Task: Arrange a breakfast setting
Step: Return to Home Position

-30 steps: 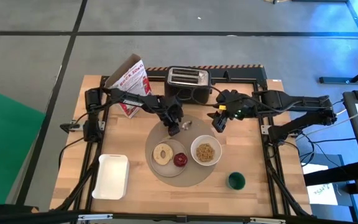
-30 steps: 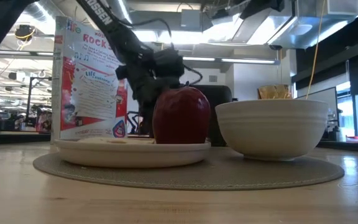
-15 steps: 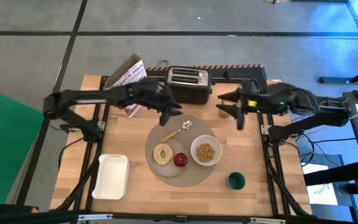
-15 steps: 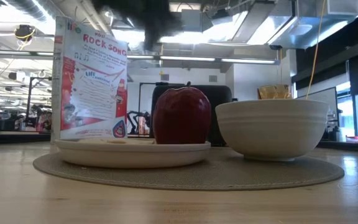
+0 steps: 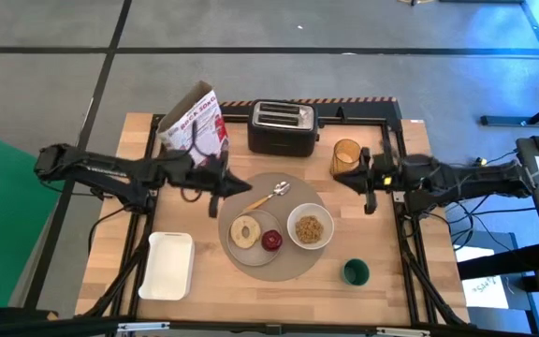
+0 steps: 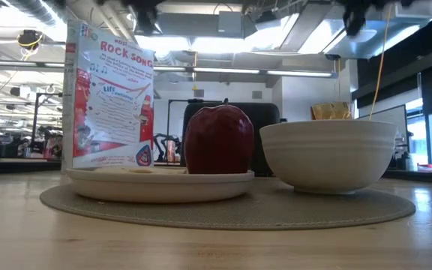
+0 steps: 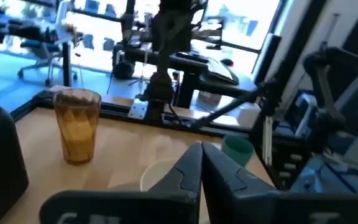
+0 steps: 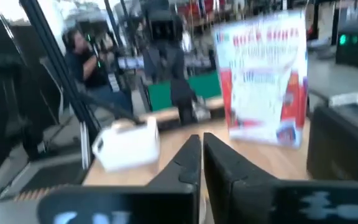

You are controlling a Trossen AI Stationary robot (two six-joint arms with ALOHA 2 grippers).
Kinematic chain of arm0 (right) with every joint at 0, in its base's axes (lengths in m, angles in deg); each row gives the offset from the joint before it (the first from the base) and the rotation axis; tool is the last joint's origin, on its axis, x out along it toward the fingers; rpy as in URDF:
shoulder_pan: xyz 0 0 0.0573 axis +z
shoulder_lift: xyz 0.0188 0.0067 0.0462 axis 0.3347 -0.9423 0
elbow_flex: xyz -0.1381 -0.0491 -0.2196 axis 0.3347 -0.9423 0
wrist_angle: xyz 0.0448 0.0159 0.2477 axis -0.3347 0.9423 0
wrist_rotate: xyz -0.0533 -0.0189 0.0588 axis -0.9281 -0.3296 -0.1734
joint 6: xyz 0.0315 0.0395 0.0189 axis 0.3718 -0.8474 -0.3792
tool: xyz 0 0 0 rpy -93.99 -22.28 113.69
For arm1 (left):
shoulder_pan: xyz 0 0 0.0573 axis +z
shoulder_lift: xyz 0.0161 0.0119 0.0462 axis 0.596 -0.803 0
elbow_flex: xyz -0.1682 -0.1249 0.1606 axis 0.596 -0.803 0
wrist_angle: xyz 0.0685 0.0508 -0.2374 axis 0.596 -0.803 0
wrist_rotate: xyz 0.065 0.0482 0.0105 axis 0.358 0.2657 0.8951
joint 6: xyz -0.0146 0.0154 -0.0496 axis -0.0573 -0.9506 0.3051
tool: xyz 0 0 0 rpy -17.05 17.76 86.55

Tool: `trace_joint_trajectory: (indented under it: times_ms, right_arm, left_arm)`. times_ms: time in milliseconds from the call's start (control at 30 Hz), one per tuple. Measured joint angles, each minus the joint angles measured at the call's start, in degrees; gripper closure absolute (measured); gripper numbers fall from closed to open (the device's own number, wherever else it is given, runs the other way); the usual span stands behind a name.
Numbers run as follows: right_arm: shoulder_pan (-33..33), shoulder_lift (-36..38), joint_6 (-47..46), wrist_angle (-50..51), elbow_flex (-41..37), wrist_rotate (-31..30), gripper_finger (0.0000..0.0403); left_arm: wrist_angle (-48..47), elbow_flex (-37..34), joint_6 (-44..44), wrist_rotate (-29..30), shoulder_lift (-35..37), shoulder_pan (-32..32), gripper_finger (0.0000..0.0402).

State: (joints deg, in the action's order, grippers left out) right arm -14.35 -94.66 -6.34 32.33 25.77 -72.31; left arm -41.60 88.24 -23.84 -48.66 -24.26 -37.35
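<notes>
Both arms are pulling back from the middle of the bench. The left jaws, beside the metal spoon a second ago, are now hanging at the left edge of the grey placemat. The right jaws are sitting off its right side, near the amber glass. Both wrist views are showing the jaws clenched on nothing.

Nothing in the setting is shifting as they leave. The bagel and red apple are resting side by side on the small plate. The white bowl is standing just beside it with cereal inside, and the spoon is lying on the placemat's far part, toward the toaster. I'm judging the setting complete, so I'm only watching that the right arm's retreat is clearing the glass.
</notes>
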Motion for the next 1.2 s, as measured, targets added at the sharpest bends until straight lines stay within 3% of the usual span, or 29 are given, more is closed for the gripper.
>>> trace_joint_trajectory:
  times_ms: [167, 367, 567, 733, 1200]
  right_arm:
    - [0.05, 2.69, -0.8, 0.95, -4.99, 0.99, 0.0397]
    - [0.03, 10.95, 13.11, 3.22, -4.99, 4.22, 0.0401]
    - [0.03, 19.97, 11.86, 9.97, -4.91, 3.04, 0.0402]
    - [0.03, 23.8, 11.55, 17.83, -5.36, 1.07, 0.0402]
    - [0.02, 32.07, 4.44, 7.41, -21.15, -0.58, 0.0403]
  left_arm:
    - [2.56, -8.23, -2.63, -2.32, 6.47, -1.96, 0.0397]
    - [2.81, -17.72, -13.37, -0.72, 21.34, -2.83, 0.04]
    - [5.32, -30.42, -14.33, 0.01, 31.54, -3.09, 0.0401]
    - [5.58, -33.87, -13.81, 2.71, 36.55, -3.15, 0.0401]
    - [5.66, -41.13, -12.18, 3.9, 48.59, -3.11, 0.0401]
